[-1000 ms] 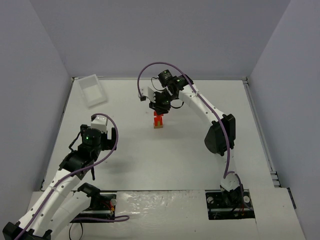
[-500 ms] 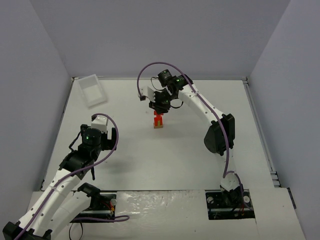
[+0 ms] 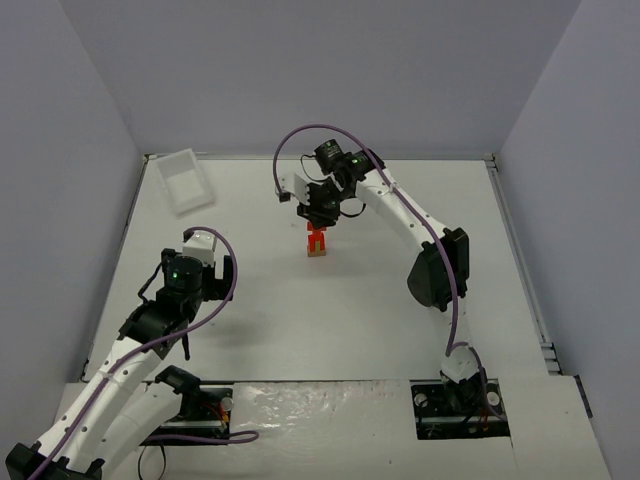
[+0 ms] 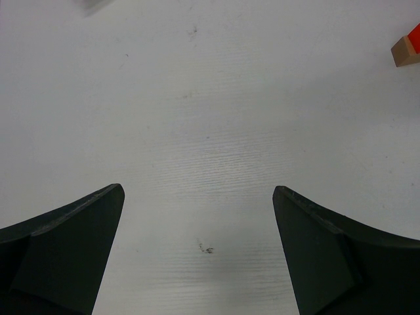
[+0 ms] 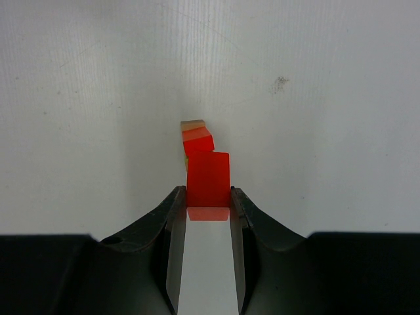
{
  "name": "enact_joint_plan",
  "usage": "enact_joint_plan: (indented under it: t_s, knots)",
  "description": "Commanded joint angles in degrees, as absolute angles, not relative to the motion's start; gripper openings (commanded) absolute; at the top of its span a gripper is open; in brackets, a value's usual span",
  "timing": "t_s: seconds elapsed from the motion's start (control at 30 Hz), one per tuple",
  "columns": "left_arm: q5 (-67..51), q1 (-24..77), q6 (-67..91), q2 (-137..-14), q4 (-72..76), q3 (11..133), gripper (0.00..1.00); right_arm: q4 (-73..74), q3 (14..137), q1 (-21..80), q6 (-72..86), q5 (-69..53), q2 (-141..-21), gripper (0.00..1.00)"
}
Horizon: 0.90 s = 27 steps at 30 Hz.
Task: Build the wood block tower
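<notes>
While left fingers stay spread, right fingers, clamped on red block, hold still above wood block tower.

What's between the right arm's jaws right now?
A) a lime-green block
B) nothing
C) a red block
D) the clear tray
C: the right wrist view shows a red block pinched between the jaws, with the wood block tower just beyond it.
</notes>
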<state>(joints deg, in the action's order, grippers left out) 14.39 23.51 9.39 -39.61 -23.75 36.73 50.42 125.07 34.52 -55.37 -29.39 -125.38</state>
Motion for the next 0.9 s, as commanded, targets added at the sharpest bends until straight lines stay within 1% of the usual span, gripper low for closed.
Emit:
enact_joint_plan:
  t_s: [0.0,0.87]
  knots:
    - [13.97,23.20,8.88,-40.08,-20.64,37.27,0.96,50.98,127.98,35.25,-54.84,-29.88,-122.58,0.00]
    - [13.80,23.20,8.94,-40.14,-20.48,37.35,0.96,50.92,128.29,34.89,-54.35,-28.71,-124.04,0.00]
